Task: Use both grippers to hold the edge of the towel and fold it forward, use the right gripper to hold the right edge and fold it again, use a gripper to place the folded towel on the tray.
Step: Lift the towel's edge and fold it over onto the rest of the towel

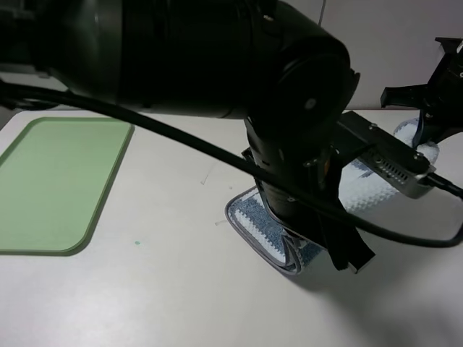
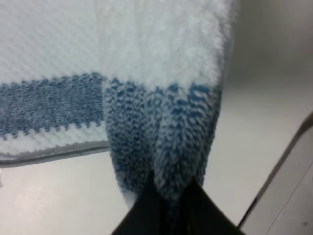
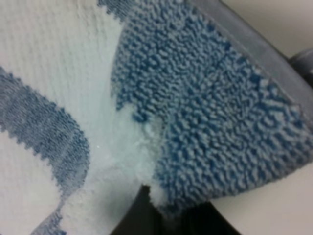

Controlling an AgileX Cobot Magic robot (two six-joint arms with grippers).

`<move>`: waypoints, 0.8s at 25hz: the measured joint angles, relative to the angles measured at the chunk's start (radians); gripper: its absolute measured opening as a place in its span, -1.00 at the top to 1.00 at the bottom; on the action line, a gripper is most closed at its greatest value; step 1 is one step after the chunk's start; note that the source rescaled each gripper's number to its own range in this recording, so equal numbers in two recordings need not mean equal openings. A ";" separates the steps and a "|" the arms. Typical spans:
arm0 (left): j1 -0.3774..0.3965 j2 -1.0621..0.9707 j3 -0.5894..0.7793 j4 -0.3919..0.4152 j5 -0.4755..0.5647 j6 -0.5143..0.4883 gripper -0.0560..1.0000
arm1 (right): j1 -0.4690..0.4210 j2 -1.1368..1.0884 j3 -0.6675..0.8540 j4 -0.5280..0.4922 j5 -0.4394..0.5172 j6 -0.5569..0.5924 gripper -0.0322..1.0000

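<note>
Clenched on a bunched fold of blue stripe with the left tool [image 2: 166, 215], gripping the towel [image 2: 161, 73]. Held up off the tabletop [image 2: 254, 127] at that fold, with white waffle cloth beyond it and a second blue stripe lying flat alongside. Just beside the towel there, a pale grey slanted edge [image 2: 288, 186]; cannot tell what it is.

Clenched on the same towel with the right tool [image 3: 164, 215] as well. Gripped at a pale patch next to a broad blue stripe, close to the thin grey hem [image 3: 244, 46].

Blocked from the high camera over most of the towel by the bulky black left arm [image 1: 217, 58], very near the lens. Crossed in front by a thick black cable [image 1: 181, 141] and covered across the middle by a silver-grey module [image 1: 391, 170]. Left showing: one corner of the towel with blue stripe and grey hem, flat on the tabletop, and a pale raised part at the far end under the black right arm [image 1: 434, 79].

Well apart from the towel, on the left arm's side: the light-green tray [image 1: 58, 181], flat on the tabletop. Between towel and tray, nearer the tray, a small green speck [image 1: 137, 243].
</note>
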 joint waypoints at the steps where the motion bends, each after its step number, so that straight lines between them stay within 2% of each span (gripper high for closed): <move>1: 0.006 0.000 0.000 0.000 0.001 -0.005 0.89 | 0.000 0.009 -0.007 0.003 0.000 0.000 0.94; 12: 0.035 0.001 0.017 0.060 0.000 -0.133 0.89 | 0.048 0.103 -0.077 0.010 -0.010 0.000 0.94; 20: 0.093 0.005 0.035 0.068 -0.007 -0.167 0.89 | 0.122 0.188 -0.185 0.005 -0.009 0.000 0.94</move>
